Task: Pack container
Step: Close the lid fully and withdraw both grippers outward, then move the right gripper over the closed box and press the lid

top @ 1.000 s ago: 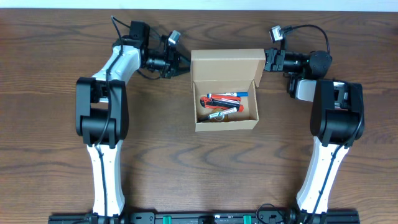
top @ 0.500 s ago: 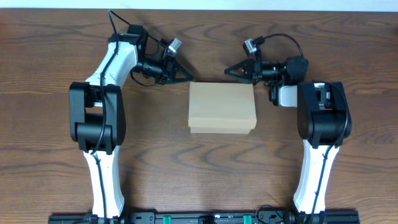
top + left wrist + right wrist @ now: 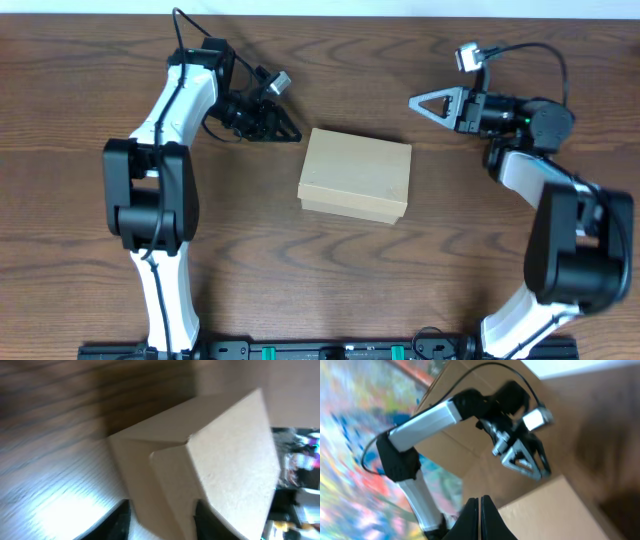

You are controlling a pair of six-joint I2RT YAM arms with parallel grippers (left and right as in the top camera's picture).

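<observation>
Left claw (image 3: pixel 291 134), fingers apart, lies just beside the far-left corner of the container (image 3: pixel 357 172); contact cannot be told. In the left wrist view that corner fills the space ahead of the fingers. The container, a plain tan cardboard box with matte faces and crisp folded edges, sits mid-worktop (image 3: pixel 300 300), flap lid down. Its long axis runs left to right, slightly skewed, with the right end nearer. Right claw (image 3: pixel 416 101), fingers together, hangs beyond the box's far-right corner, clearly apart from it. The left arm is judged the nearer for any further press. The worktop is dark, wood-grained.
</observation>
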